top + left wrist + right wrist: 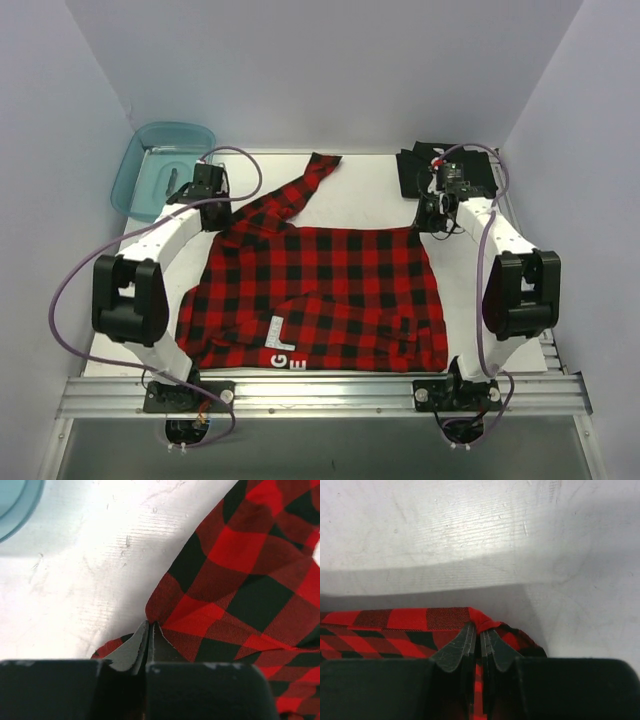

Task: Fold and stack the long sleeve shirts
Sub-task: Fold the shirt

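Pinching the far edge of the red-and-black plaid shirt (320, 290), which lies spread over the middle of the worktop (370, 190), the left fingers (144, 639) and right fingers (469, 640) are each closed tight on a thin fold of its cloth. The left pair holds toward the worktop's left side, the right pair toward its right. The step in hand looks to be a fold of that far edge toward the hem, where white letters (278, 345) show near the worktop's front edge. To do it well, both arms would probably need to rise together and level, keeping the cloth taut between them. They would then carry it forward and lay the edge squarely along the hem before letting go. One sleeve (300, 190) trails out toward the worktop's back edge and may drag or bunch unless it is tucked in. Two shirts are in view. The second, a black shirt (412, 172), sits at the worktop's far right corner, partly hidden behind the right arm. One teal bin (135, 165) stands at the far left corner.
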Robot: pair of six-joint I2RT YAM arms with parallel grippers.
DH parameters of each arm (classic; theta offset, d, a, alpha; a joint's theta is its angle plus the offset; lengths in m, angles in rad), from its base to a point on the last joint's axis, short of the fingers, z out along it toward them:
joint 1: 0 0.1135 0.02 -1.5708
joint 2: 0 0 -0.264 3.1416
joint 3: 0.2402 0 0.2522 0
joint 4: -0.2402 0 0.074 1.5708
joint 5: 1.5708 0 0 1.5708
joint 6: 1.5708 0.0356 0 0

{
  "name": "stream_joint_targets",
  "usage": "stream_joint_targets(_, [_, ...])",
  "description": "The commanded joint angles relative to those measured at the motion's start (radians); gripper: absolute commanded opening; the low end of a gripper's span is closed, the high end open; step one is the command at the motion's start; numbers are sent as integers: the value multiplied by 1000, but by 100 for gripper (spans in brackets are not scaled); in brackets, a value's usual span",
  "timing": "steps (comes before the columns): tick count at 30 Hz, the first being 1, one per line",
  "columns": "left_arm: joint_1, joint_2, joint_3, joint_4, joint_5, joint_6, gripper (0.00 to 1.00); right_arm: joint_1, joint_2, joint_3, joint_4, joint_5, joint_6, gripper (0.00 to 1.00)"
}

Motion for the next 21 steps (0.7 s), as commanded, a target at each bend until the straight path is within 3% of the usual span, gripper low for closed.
stream_joint_targets(1, [13, -106, -44, 21, -19, -23, 0, -7, -75, -46, -35, 14, 18, 4])
stream_joint_targets(21, [13, -498, -436, -22, 70, -90, 0, 68, -355, -383, 19, 66, 122, 9])
